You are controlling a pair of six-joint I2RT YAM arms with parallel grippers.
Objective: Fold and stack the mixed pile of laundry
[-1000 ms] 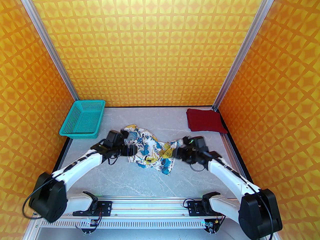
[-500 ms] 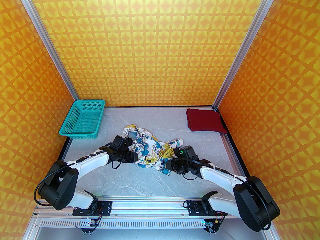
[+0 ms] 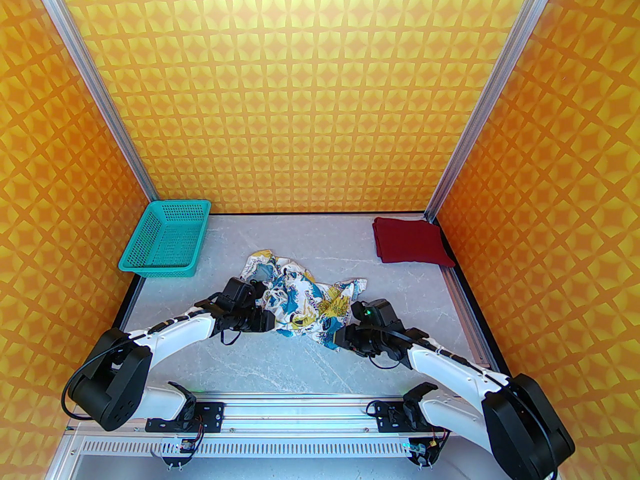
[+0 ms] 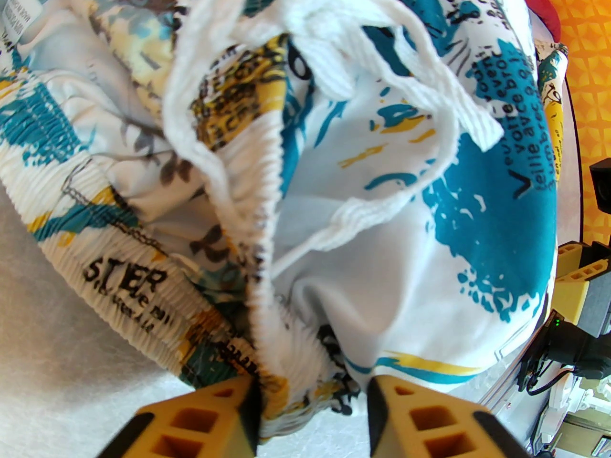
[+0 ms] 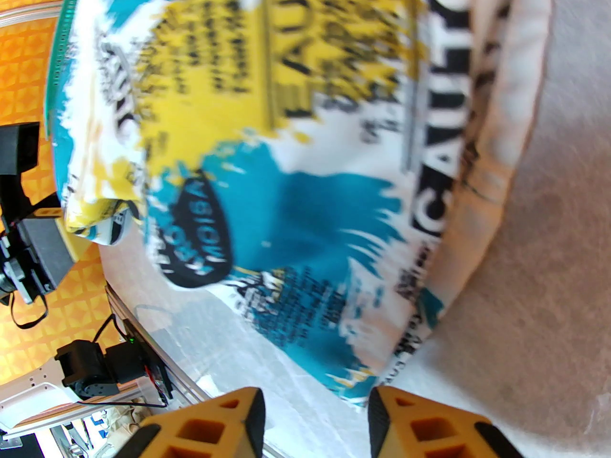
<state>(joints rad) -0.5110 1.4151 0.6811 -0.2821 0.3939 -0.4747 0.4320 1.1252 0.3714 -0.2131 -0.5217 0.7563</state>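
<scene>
**Both grippers low at the near edges of the crumpled printed garment**

The white printed garment (image 3: 300, 300), splashed with blue, yellow and black lettering, lies bunched up in the middle of the grey table (image 3: 280, 368). The left wrist view shows its gathered elastic waistband (image 4: 119, 275) and a knotted white drawstring (image 4: 334, 26). The dark red T-shirt (image 3: 412, 243) lies folded flat in the far right corner, well apart from it, and a teal basket (image 3: 165, 240) stands at the far left.

Both arms reach forward and inward, forearms low over the table.

The left gripper (image 4: 312, 413) sits at the garment's near left edge. Its jaws are partly apart with the waistband bunched between them, but I cannot tell whether they are squeezing it.

The right gripper (image 5: 315, 422) is at the near right corner. Its jaws are spread, with bare table showing between them and the cloth's lowest edge just at one fingertip (image 5: 382, 399).
</scene>
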